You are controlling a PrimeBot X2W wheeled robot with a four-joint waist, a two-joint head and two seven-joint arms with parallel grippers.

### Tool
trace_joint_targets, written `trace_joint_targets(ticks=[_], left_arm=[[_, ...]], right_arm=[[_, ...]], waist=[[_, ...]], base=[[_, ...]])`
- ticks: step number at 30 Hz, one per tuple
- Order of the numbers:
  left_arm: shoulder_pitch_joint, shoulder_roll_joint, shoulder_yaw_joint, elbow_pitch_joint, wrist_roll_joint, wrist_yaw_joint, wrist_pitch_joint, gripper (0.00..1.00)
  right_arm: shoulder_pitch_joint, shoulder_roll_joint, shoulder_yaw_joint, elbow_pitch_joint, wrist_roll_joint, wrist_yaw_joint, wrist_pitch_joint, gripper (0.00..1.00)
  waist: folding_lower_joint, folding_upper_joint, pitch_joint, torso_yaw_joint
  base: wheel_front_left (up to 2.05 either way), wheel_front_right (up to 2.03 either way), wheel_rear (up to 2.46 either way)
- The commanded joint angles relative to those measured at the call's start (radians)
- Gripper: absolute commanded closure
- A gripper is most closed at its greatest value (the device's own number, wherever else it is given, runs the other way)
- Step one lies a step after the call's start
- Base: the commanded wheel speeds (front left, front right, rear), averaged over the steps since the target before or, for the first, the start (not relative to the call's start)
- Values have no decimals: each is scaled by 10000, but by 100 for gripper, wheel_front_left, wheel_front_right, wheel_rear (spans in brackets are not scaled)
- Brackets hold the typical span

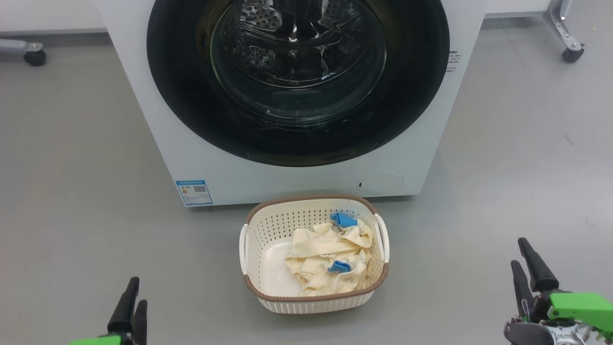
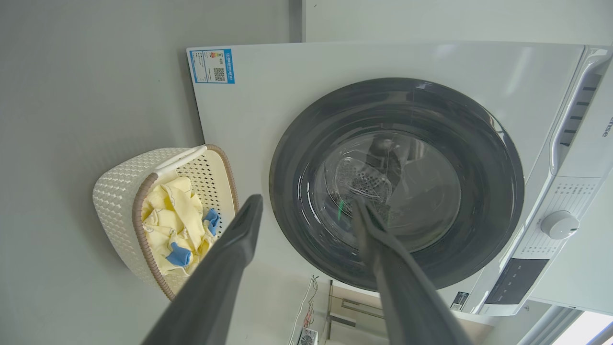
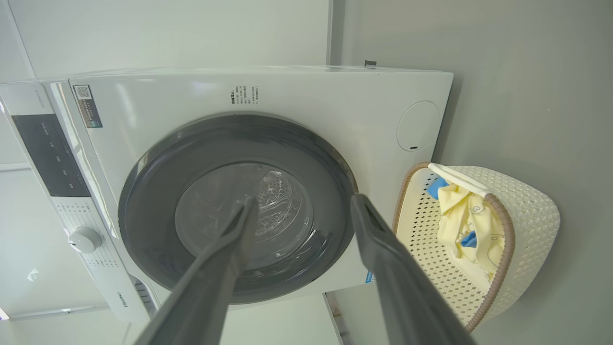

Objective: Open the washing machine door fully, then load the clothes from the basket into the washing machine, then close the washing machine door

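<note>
The white washing machine (image 1: 143,96) stands straight ahead, its round black-rimmed door (image 1: 191,115) lying flat against the front, shut. On the floor just before it sits the cream perforated basket (image 1: 268,230), holding cream-yellow clothes (image 1: 325,254) with blue cuffs. My left gripper (image 1: 131,294) is low at the left, my right gripper (image 1: 527,258) low at the right, both well back from the basket. Each wrist view looks along two spread fingers at the door (image 2: 297,158) (image 3: 143,201) and the basket (image 2: 115,191) (image 3: 531,211). Both grippers are open and hold nothing.
Grey floor (image 1: 72,191) spreads to both sides of the machine and basket. Caster legs of frames stand at the far left (image 1: 33,56) and far right (image 1: 572,52). A round service flap (image 1: 383,181) sits low on the machine's front.
</note>
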Motion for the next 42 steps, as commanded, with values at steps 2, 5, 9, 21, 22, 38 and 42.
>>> trace_joint_targets(ticks=[2,5,9,21,22,38,42], left_arm=[[-526,92,147,-424,174,-27,-110,0],[-544,96,137,-552,230,-29,-198,0],[-550,101,140,-739,270,-32,-315,0],[-710,124,300,-2027,1483,-46,-903,0],[-716,125,299,-2095,1635,-46,-932,0],[-778,143,137,-2900,4108,-56,-1372,0],[-794,147,104,-3119,4987,-46,-1490,0]], right_arm=[[-490,-128,-66,-434,-216,6,-134,0],[-521,-132,-48,-543,-417,7,-223,0],[-549,-138,-4,-686,-565,8,-341,0],[-777,-165,-133,-1881,-2289,14,-932,0],[-780,-167,-127,-1925,-2382,14,-961,0],[-803,-188,168,-2575,-4603,18,-1404,0],[-825,-193,181,-2678,-5167,20,-1522,0]], waist=[[0,0,2,4],[0,0,11,12],[0,0,13,29],[0,0,-8,152],[0,0,-8,159],[0,0,29,260],[0,0,40,278]], base=[[0,0,0],[0,0,0],[0,0,0],[0,0,0],[0,0,0],[0,0,0],[0,0,0]])
